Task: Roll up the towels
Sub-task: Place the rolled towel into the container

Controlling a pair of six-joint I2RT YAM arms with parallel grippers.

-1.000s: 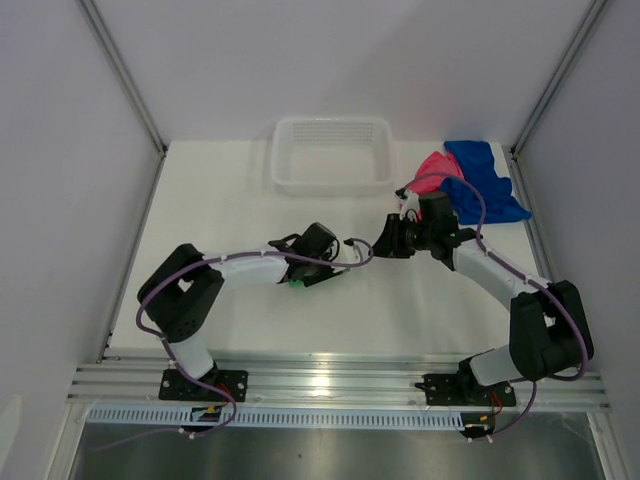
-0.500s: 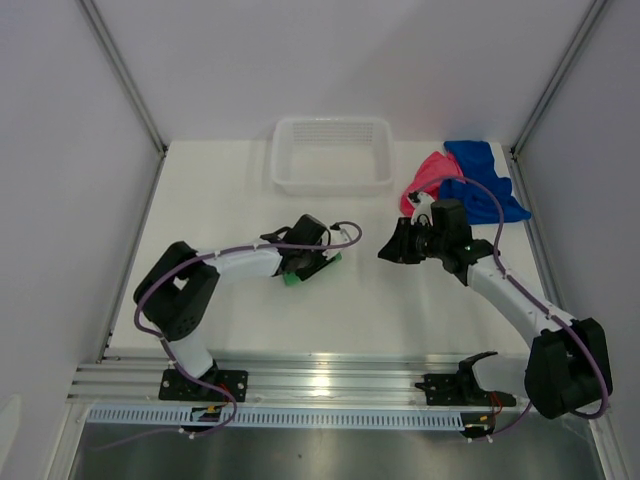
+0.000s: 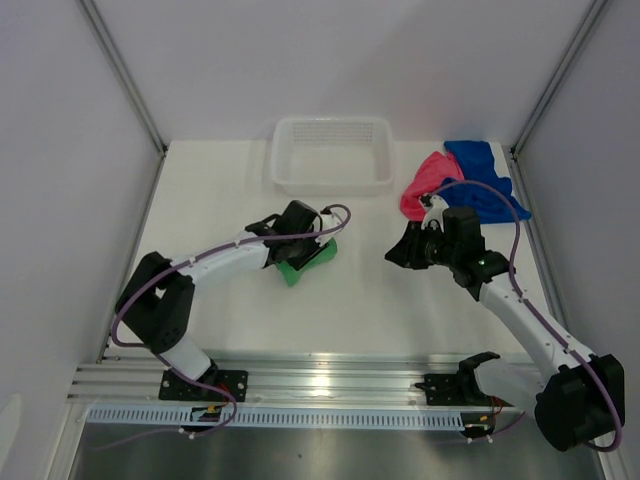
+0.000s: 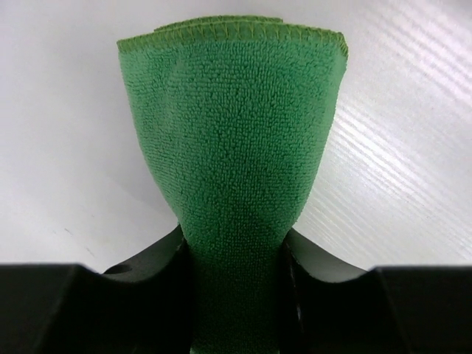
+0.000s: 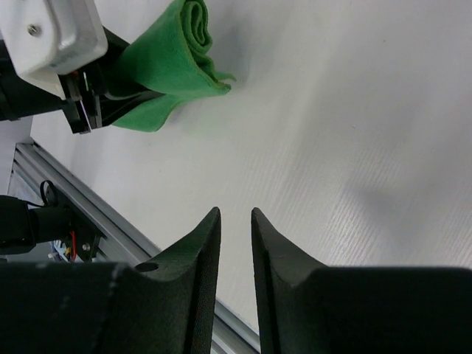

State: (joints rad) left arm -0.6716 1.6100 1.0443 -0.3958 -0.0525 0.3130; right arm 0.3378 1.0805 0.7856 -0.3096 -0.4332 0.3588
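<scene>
Near the middle of the white surface, the left arm stretches in, and the left jaws are clamped on the green towel. The cloth is pinched narrow in the grip and fans out wider beyond it. Seen from the right wrist, the towel's end shows curled, coiled layers. Whether it rests fully on the surface I cannot tell.

Across from it and well apart, the right arm holds the right jaws over bare surface, pointed toward the green towel. Only a narrow slit stands between them, with nothing in it.

At the far right corner the pink towel and the blue towel lie crumpled and touching, the pink one nearer the middle. Just left of them, at the far edge, sits a white basket.
</scene>
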